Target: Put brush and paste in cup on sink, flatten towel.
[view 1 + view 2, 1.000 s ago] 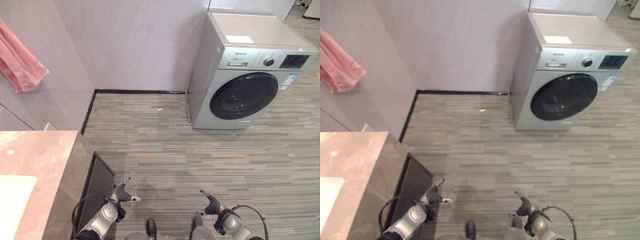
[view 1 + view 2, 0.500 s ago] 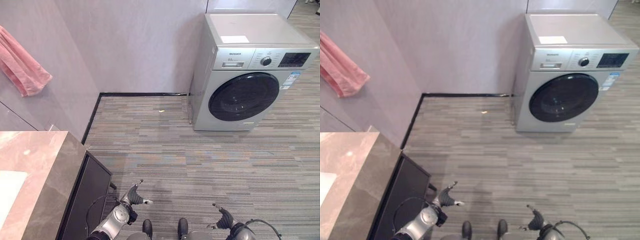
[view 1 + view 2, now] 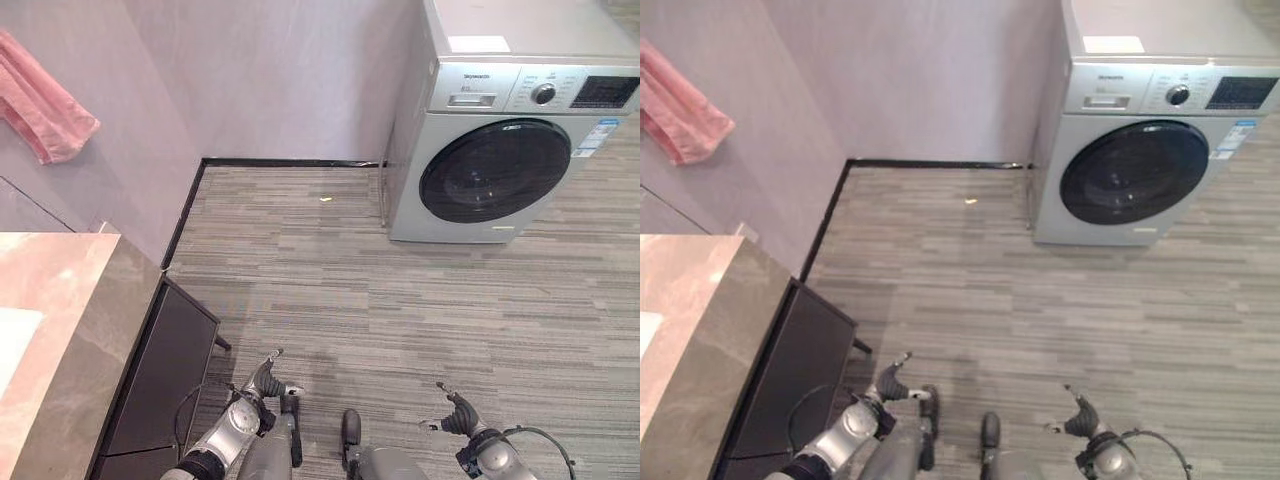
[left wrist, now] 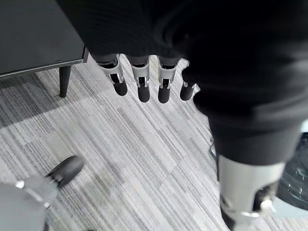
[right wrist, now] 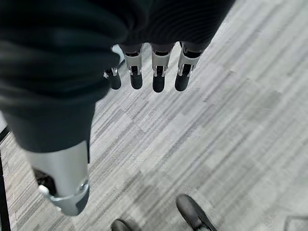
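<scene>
The towel (image 3: 45,100) is cut off by the left edge, so its full shape cannot be told. The counter (image 3: 60,340) runs out at the left and bottom edges, and the pale patch (image 3: 12,340) on it is cut too much to identify. The washer (image 3: 510,120) loses its top and right side at the edges. A small yellowish speck (image 3: 324,198) on the floor is too small to tell.

Towel (image 3: 45,103) left, washing machine (image 3: 510,130) right.
</scene>
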